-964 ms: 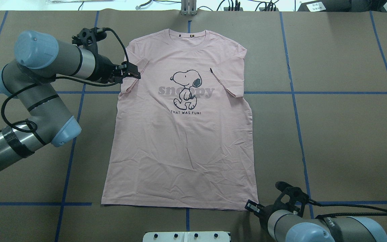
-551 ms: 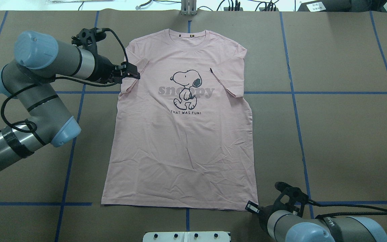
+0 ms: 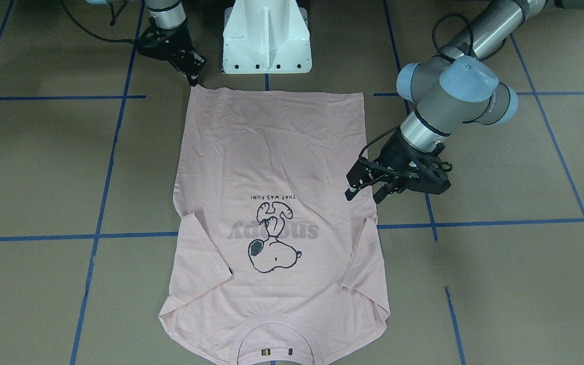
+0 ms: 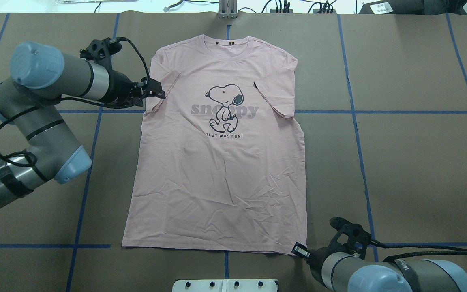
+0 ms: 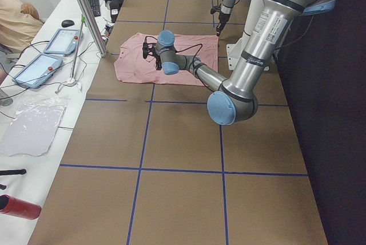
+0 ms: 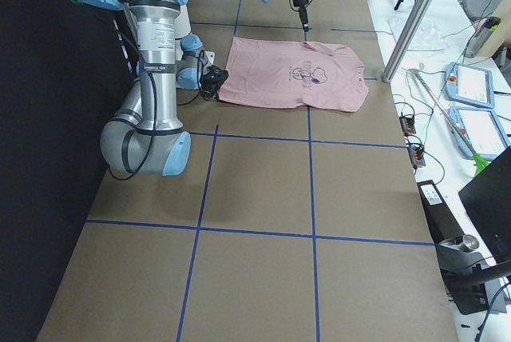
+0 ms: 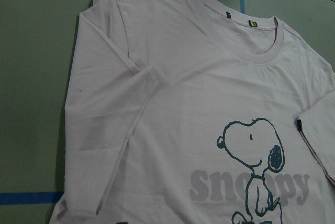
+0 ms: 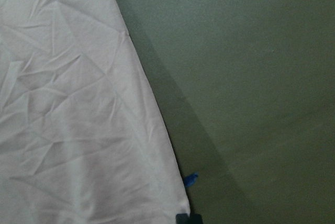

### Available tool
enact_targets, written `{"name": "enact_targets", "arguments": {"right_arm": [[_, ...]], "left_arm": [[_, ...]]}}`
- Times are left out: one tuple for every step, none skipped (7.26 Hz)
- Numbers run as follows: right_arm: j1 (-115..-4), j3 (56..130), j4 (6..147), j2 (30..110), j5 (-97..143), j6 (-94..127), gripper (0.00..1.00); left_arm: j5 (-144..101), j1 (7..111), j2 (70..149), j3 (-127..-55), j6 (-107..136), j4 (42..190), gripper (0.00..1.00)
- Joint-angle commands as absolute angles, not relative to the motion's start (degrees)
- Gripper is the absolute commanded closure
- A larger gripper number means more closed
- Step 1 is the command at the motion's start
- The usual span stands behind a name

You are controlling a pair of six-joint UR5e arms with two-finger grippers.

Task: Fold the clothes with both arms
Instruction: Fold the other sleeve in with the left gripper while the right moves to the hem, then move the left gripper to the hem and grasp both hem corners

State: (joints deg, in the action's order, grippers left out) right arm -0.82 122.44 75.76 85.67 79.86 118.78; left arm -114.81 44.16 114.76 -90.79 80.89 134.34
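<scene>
Snoopy T-shirt (image 4: 217, 182) lies flat, both sleeves folded in over the front. Left gripper (image 3: 364, 194) is spread, with the sleeve (image 4: 163, 73) just ahead. Right gripper (image 3: 193, 77) has its tip at the hem corner (image 4: 303, 250); can't tell its grip.

Table (image 4: 412, 162) was covered in brown paper, marked into squares by blue tape lines (image 4: 420, 111). A white bench (image 5: 23, 170) ran along the operators' side and carried two tablets (image 5: 60, 40), a keyboard (image 5: 93, 3) and a red bottle (image 5: 20, 206). A metal pole (image 5: 87, 13) stood at the table edge. A black backdrop (image 5: 337, 113) hung behind. Light was even.
</scene>
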Motion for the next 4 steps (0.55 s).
{"name": "enact_targets", "arguments": {"right_arm": [[-1.8,123.3,75.6,85.4,80.1,118.9,1.0],[-1.4,123.2,75.8,85.7,80.0,118.9,1.0],[-1.1,123.3,77.0,85.5,80.1,118.8,1.0],[-0.4,123.3,77.8,85.5,80.2,118.8,1.0]], "left_arm": [[-114.0,38.4,99.9,-107.0,86.4,132.6,0.2],[-113.9,35.3,95.8,-110.4,90.3,132.4,0.2],[-111.4,30.8,94.4,-110.8,93.9,132.4,0.2],[-107.5,24.8,92.3,-112.8,96.7,130.4,0.2]]}}
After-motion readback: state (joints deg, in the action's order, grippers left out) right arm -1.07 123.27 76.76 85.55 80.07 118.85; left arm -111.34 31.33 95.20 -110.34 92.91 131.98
